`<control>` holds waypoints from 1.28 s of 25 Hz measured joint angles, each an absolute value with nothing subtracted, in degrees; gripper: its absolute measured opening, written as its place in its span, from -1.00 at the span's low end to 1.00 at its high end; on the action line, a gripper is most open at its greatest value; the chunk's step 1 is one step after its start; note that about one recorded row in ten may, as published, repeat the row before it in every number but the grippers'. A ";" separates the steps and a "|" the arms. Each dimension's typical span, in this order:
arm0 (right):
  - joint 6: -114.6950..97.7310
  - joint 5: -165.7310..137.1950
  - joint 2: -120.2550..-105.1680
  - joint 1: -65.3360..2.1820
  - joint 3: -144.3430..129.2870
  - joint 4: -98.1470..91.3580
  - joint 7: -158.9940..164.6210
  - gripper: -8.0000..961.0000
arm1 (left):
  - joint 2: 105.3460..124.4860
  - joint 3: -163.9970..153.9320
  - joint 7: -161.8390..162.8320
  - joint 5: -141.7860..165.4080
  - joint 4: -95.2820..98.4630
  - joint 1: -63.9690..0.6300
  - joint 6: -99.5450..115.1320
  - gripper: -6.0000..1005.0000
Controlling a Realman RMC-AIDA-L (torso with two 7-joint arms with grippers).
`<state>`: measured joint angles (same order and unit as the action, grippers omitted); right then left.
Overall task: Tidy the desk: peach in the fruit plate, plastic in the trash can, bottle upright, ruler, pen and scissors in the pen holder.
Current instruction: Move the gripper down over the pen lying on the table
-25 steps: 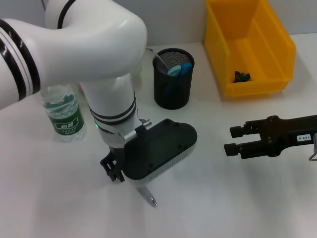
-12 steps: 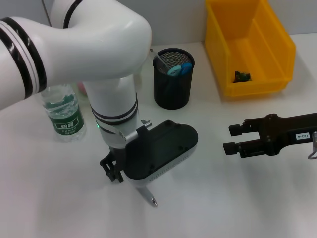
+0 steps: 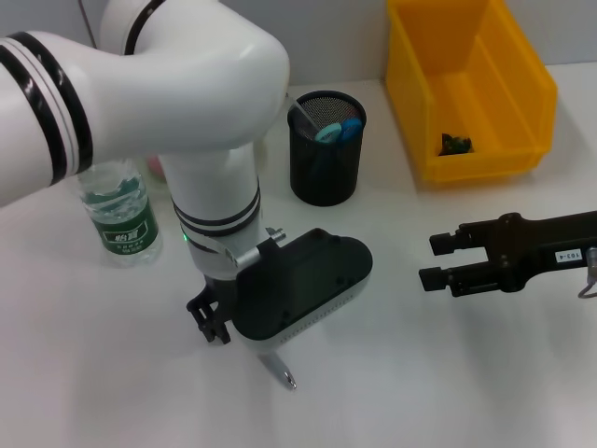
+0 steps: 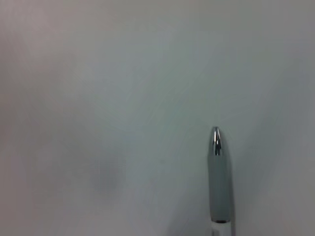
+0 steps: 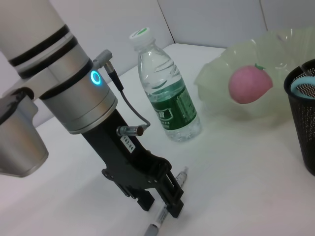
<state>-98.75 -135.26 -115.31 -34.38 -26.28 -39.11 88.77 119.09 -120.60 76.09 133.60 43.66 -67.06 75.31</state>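
- Two pincers: your left pincer point(image 5: 165, 204) is part open around the pen point(image 3: 277, 365); right pincer point(image 3: 431, 262) hovers open, holding nothing.
- Bare worktop point(image 3: 392, 373) lies between them; bottle point(image 3: 117, 211) and pen holder point(image 3: 326, 147) stand behind.

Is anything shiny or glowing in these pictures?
Left wrist view: the pen's metal tip glints. Right wrist view: a blue ring glows on the left arm, above the left pincer at the pen. Head view: a small light glows on that arm; the right pincer sits open, idle.
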 joint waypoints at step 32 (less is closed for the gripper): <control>-98.33 -134.99 -115.31 -34.79 -27.68 -39.16 89.17 0.52 | 119.04 -122.08 74.89 131.63 41.87 -67.37 73.97 -0.73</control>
